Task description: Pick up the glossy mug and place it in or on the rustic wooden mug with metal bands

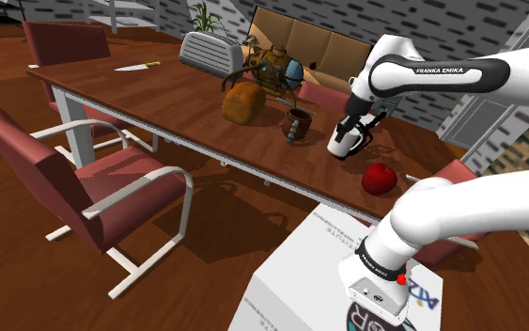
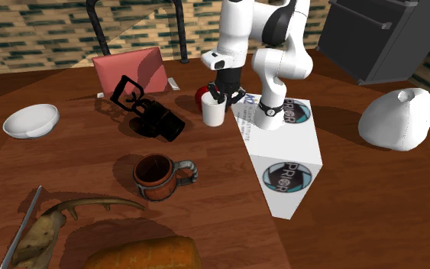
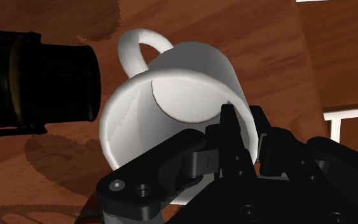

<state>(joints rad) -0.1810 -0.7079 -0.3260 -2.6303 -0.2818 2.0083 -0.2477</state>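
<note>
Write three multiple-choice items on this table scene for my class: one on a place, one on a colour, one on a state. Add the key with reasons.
1. Where is the red apple? A on the table beside the white mug; B on the floor; C on a shelf.
2. What colour are the chair seats? A green; B red; C grey.
3. How do the jaws stand? A open over the apple; B shut on nothing; C shut on the white mug.
Key: A, it rests by the mug near the stand; B, both seats are dark red; C, the wrist view shows the mug's wall clasped between them.
</note>
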